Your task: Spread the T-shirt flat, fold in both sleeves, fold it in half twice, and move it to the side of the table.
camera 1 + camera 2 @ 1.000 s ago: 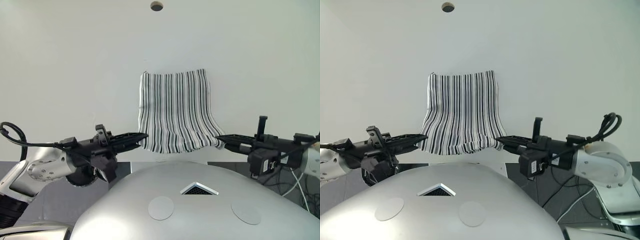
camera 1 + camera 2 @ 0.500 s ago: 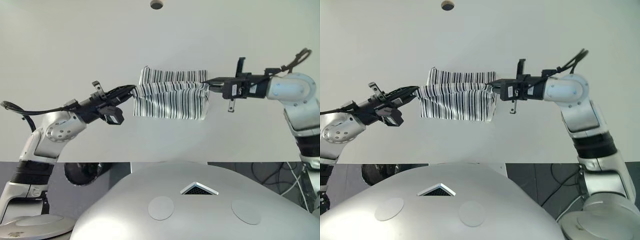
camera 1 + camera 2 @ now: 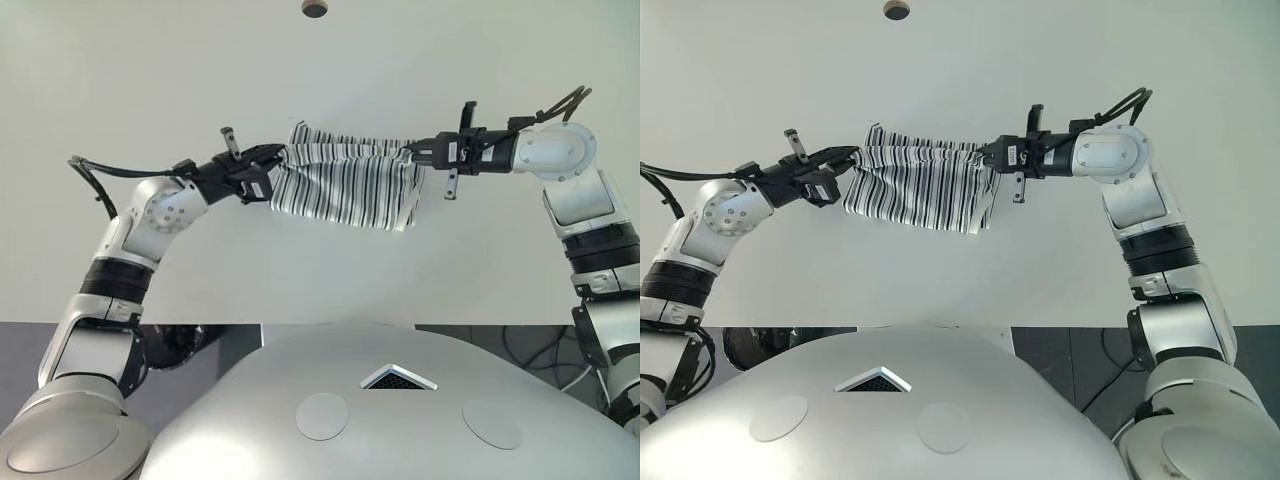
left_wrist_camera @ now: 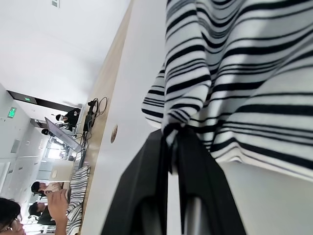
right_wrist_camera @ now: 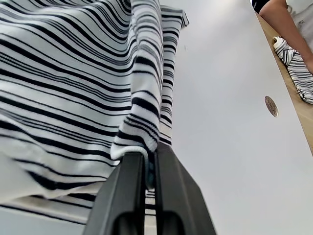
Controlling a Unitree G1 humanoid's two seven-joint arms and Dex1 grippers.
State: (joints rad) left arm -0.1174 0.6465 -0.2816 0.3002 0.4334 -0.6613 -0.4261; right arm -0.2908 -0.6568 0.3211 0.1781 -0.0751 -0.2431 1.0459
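The black-and-white striped T-shirt [image 3: 345, 182] is folded over itself in the middle of the white table [image 3: 200, 80], its near edge lifted and carried toward the far edge. My left gripper [image 3: 278, 152] is shut on the T-shirt's left corner [image 4: 168, 128]. My right gripper [image 3: 412, 152] is shut on its right corner [image 5: 139, 147]. Both grippers hold the cloth at about the same height, with the fabric sagging between them and a loose flap [image 3: 408, 215] hanging at the right.
A small round dark hole [image 3: 313, 8] sits in the table near its far edge. Bare white tabletop surrounds the T-shirt on all sides. The table's near edge [image 3: 200, 323] runs just in front of me.
Both grippers have carried the T-shirt's near corners away from me, from the near edge toward the far edge, folding the cloth in half.
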